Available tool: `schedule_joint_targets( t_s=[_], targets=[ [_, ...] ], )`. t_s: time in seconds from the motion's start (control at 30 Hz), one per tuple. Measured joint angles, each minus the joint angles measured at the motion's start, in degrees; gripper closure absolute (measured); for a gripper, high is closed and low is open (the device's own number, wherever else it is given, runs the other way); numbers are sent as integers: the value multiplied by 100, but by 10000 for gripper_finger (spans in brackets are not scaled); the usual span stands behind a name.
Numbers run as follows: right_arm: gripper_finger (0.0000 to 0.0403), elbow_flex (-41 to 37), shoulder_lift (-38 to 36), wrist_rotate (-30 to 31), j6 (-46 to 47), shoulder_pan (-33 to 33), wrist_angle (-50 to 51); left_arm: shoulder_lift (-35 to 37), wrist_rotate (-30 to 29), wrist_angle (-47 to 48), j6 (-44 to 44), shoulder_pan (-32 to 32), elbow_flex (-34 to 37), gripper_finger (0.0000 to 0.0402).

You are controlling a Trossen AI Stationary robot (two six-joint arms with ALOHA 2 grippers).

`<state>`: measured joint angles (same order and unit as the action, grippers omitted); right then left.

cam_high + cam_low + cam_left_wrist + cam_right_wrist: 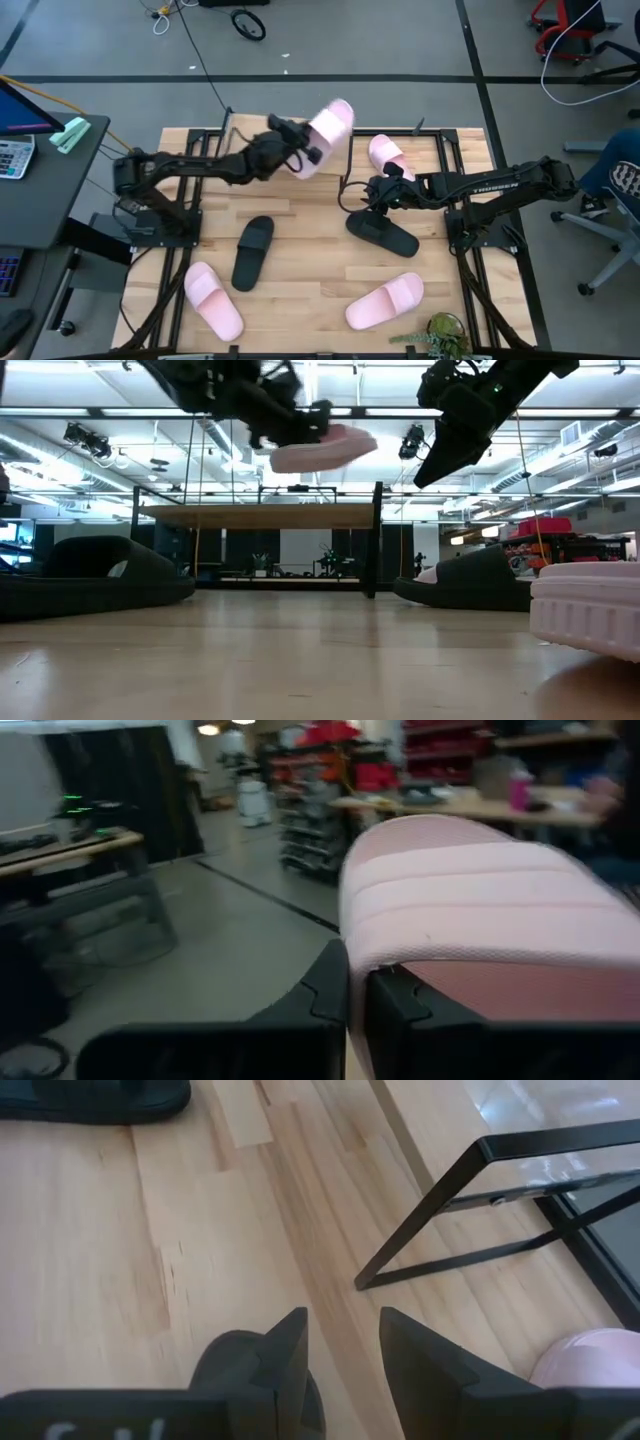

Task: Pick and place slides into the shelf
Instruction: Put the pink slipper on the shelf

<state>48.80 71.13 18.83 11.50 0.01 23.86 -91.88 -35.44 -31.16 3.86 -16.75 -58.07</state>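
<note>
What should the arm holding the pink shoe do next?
Probably carry it forward and lower it onto the shelf. The left end effector is shut on a pink slide, held high in the air near the shelf's top board, not resting on anything.

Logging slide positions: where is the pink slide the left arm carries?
High view: the pale pink foam slide hangs in the left gripper above the shelf's right half.

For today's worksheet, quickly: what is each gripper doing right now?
Left gripper: shut on a pink slide, raised above the table.
Right gripper: open, holding nothing, above a black slide.
</note>
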Motion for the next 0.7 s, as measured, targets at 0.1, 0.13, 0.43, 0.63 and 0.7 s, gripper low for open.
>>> schedule_joint_targets(
  t_s=[0.1, 0.13, 0.43, 0.63, 0.7],
  targets=[
    [270, 0, 1, -2, -6, 0, 3, -464, -34, 300, 9, -37, -452, 388],
    [270, 0, 0, 0, -8, 0, 4, -599, -72, 443, 11, -47, -604, 388],
    [270, 0, 0, 0, -265, 0, 3, -1235, -870, 1168, 26, -97, -1328, 342],
    [270, 0, 0, 0, -333, 0, 6, -1236, -978, 1182, 43, -137, -1337, 356],
    [270, 0, 0, 0, -408, 0, 4, -1236, -982, 1194, 42, -143, -1337, 365]
  ],
)
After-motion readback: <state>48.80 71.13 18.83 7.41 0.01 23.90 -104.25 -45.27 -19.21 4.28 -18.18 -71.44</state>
